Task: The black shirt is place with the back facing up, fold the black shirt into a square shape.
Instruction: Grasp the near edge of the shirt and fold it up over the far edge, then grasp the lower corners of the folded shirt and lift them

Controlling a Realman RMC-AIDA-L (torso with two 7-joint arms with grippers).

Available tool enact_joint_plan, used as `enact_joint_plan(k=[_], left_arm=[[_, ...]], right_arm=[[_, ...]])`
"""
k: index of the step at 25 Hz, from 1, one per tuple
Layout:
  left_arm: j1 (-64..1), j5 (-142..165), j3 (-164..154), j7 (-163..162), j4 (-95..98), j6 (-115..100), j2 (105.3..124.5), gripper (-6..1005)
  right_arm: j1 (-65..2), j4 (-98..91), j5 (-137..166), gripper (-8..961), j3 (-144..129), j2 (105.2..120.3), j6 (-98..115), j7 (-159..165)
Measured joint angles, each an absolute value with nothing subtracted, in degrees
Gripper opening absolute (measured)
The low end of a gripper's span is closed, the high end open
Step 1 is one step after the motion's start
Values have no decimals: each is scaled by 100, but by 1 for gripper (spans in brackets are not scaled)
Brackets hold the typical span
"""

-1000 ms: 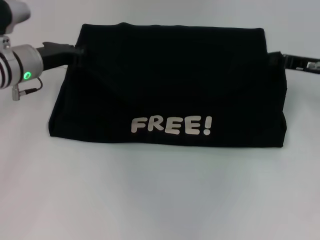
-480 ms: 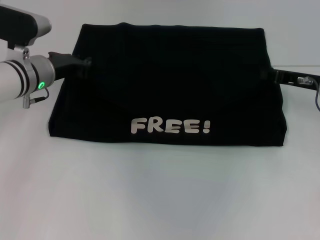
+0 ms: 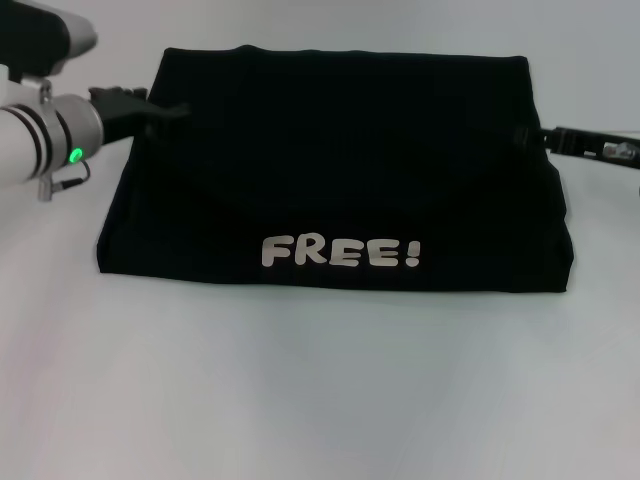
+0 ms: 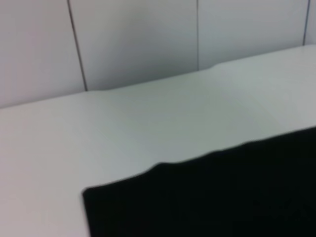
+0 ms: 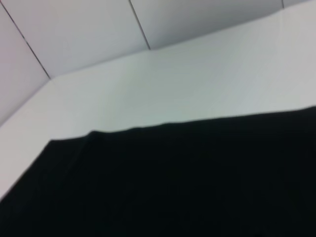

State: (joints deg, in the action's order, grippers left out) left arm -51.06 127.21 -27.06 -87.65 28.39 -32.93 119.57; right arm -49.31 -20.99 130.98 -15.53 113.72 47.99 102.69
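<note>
Two grippers hovering above the folded black shirt (image 3: 340, 170) on the white table (image 3: 320, 390), left gripper (image 3: 170, 110) and right gripper (image 3: 525, 135) at opposite upper edges, grip impossible to tell.

the word "free!" in pale rounded capitals with an exclamation mark stands on the near part of the folded black shirt (image 3: 340, 170). no other text is legible.

Even, bright overhead light washes the white table (image 3: 320, 400) with hardly any shadow, the black shirt (image 3: 340, 170) swallows all detail, and both wrist views look soft and blurred.
</note>
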Motion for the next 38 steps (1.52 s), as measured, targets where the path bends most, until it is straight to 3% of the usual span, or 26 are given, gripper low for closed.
enact_joint_plan(k=[6, 11, 14, 22, 38], left_arm=[[-4799, 12765, -2718, -9570, 3719, -3832, 11992, 639], [-4255, 12773, -2769, -10159, 4514, -5451, 12008, 835], [-3852, 12777, -2838, -10325, 4862, -6172, 12054, 891], [-2995, 13043, -2883, -9697, 5382, -6624, 12370, 884], [-3152, 13764, -3285, -9472, 4835, -5837, 12380, 870]], right_arm=[[-4724, -2485, 12512, 714, -1563, 11293, 5793, 10271], [-4404, -2607, 12305, 713, -1572, 11203, 6635, 10280], [-4199, -2655, 12315, 710, -1673, 11189, 7116, 10263], [-3972, -2731, 12319, 704, -2006, 11260, 7718, 10060], [-4018, -2734, 12290, 704, -1929, 11254, 7414, 10133]])
